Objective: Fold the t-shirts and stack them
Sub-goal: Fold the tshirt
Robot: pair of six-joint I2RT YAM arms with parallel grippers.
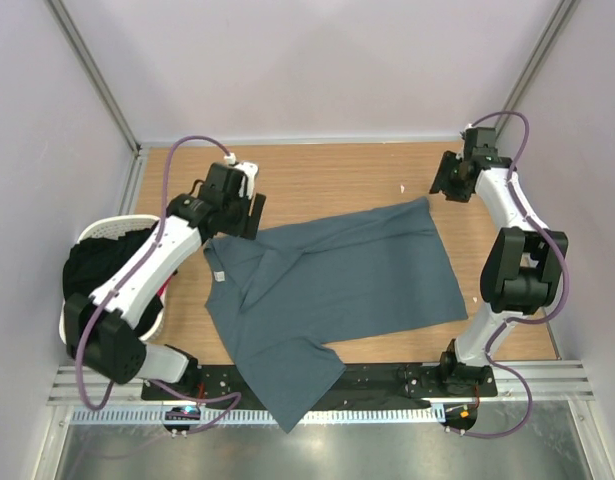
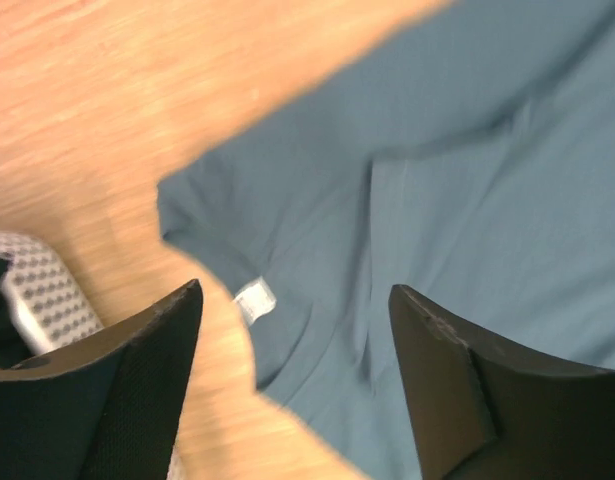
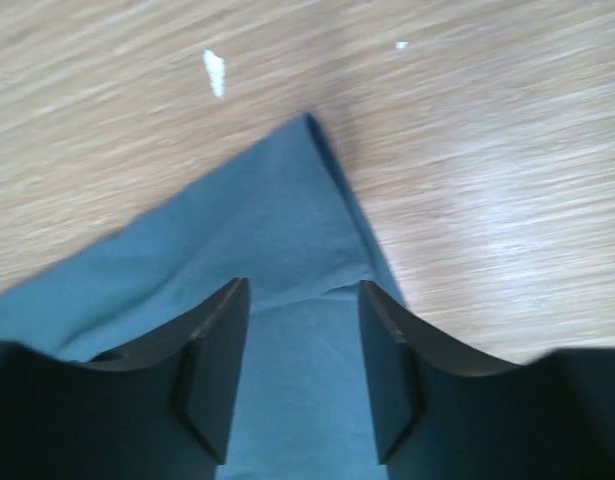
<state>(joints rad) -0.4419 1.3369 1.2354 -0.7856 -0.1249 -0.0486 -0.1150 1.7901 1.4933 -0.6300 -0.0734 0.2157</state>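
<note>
Stock on your light wooden table (image 1: 327, 175), each place given against that table:

1. Slate blue-grey short-sleeved cotton t-shirt (image 1: 337, 290). It is spread nearly flat across the table's middle, neck toward the table's left side and hem toward its right. One sleeve runs off the table's near edge and lies over the black mounting strip (image 1: 387, 380). The far sleeve looks folded in onto the chest. A small white neck label (image 2: 255, 300) shows at the collar.

2. Your left gripper (image 2: 297, 290). It hangs over the table's left part, above the shirt's collar. Its two black fingers (image 2: 442, 360) stand wide apart, with nothing between them. The cloth lies below, clear of both.

3. Your right gripper (image 3: 302, 285). It hangs over the table's far right part, above the shirt's far hem corner. Its fingers (image 3: 212, 350) are parted to a moderate gap. The corner lies on the wood under that gap and neither finger presses on it.

4. White perforated plastic laundry basket (image 1: 97, 232). It sits off the table's left edge and holds a heap of dark cloth (image 1: 102, 265).

5. Small white flecks (image 3: 215, 72). They lie on the bare wood at the table's far right, just beyond the shirt's corner.
</note>
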